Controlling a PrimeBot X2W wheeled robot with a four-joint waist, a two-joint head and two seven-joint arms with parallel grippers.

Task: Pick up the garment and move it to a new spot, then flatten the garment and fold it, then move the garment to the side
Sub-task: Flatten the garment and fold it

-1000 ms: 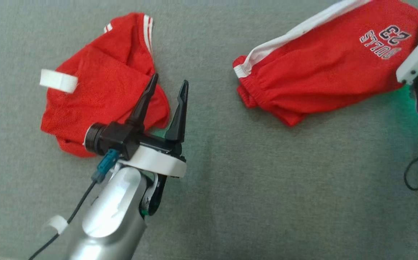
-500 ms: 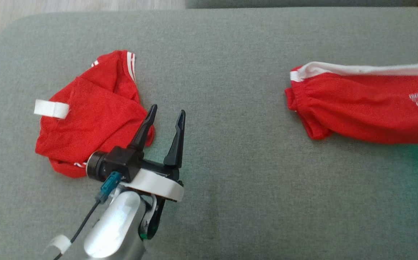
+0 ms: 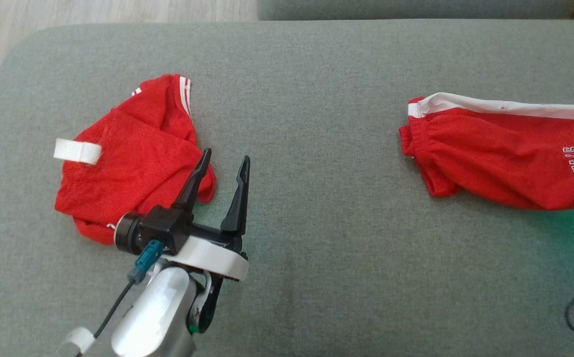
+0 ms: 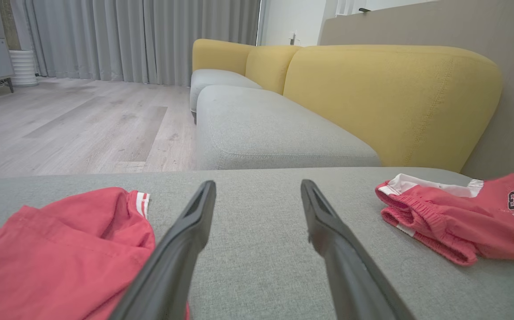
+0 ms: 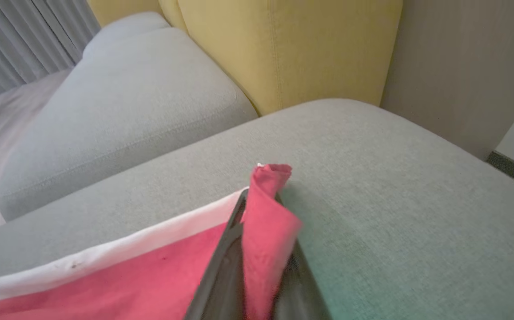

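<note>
Swung level since a second earlier, the red shorts (image 3: 495, 158) lay at three o'clock, waistband pointing to nine. My right gripper (image 5: 260, 213) pinched their cloth; left gripper (image 3: 226, 156) hung spread by the jersey (image 3: 133, 153).

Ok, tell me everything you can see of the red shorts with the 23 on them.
The red shorts are thin-looking fabric with a gathered waistband, a white side stripe and dark "23" lettering. They lie wrinkled on the grey cushion, at its right side, waistband toward the middle. The right gripper is shut on a bunched-up edge.
</note>
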